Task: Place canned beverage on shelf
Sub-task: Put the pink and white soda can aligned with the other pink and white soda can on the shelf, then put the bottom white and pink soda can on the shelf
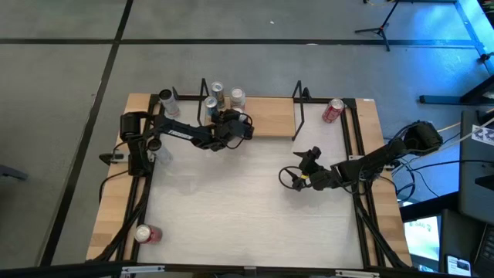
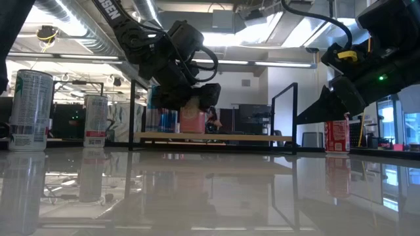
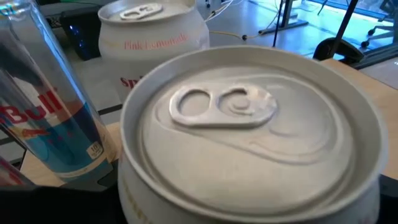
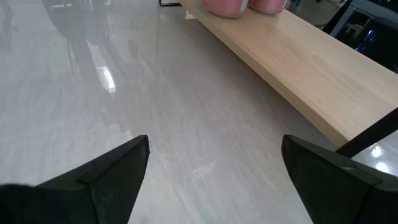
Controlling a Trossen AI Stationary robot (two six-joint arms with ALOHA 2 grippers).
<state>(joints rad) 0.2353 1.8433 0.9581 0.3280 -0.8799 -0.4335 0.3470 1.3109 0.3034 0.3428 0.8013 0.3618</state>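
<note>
The shelf (image 1: 270,117) is a light-wood board in a black frame at the table's far side. Four cans (image 1: 217,93) stand at its left end. My left gripper (image 1: 230,122) is over that end, around a silver-topped can (image 3: 249,124) that fills the left wrist view. A pink-lemonade can (image 3: 152,37) and a blue-and-silver can (image 3: 43,124) stand just beyond it. In the low view the gripper (image 2: 187,98) sits on top of a pinkish can (image 2: 192,122) at board height. My right gripper (image 4: 214,180) is open and empty above the tabletop, right of centre (image 1: 297,174). My left gripper comes at the can from above, slanting from the table's left. Its fingers lie along the can's sides below the rim (image 3: 130,186), hidden by the can's top. The can is upright, its base at the shelf board; whether it rests there I cannot tell.
A red can (image 1: 333,110) stands at the far right beside the shelf's end loop (image 1: 299,96). Another can (image 1: 166,100) stands far left, and a red-and-white can (image 1: 147,234) stands near the left front corner. The shelf's right half (image 4: 311,68) is bare wood.
</note>
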